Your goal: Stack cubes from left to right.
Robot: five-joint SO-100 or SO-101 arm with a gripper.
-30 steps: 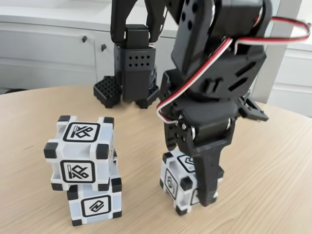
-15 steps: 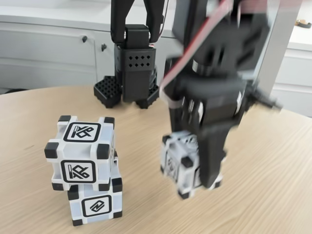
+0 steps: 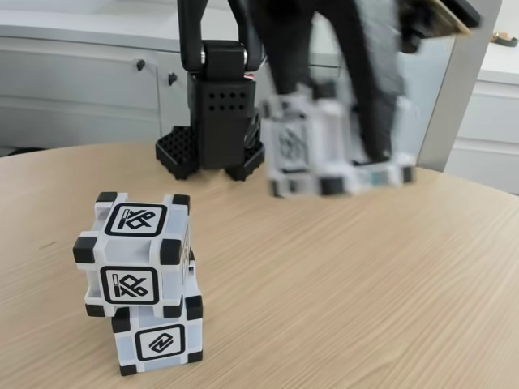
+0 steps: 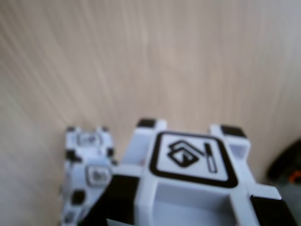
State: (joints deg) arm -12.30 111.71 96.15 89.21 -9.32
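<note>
In the fixed view I see two cubes stacked at the left of the wooden table [image 3: 340,267]: the upper cube [image 3: 135,255] sits on the lower cube [image 3: 158,336], turned a little and shifted leftward so it overhangs that side; both show black-framed glyphs on their faces, and the glyph on the lower one differs from the pair I can read on the upper one; behind them the arm's black base [image 3: 212,121] stands at the far edge of the table, with white cabinets [image 3: 81,89] beyond it; right of centre the third cube [image 3: 312,146] hangs in the air, clear of the tabletop and well apart from the stack, badly smeared by motion blur; the gripper [image 3: 357,166] comes down over it from the top of the frame and its dark fingers [image 3: 369,97] run along the cube's right side, so I read it as clamped on this cube, though the blur hides the exact contact. In the wrist view the held cube [image 4: 193,183] fills the lower right, close to the lens, one glyph face turned up and legible; the stack [image 4: 87,169] shows small and soft to its left, lower down on the table [image 4: 141,56], whose grain streaks past above.
</note>
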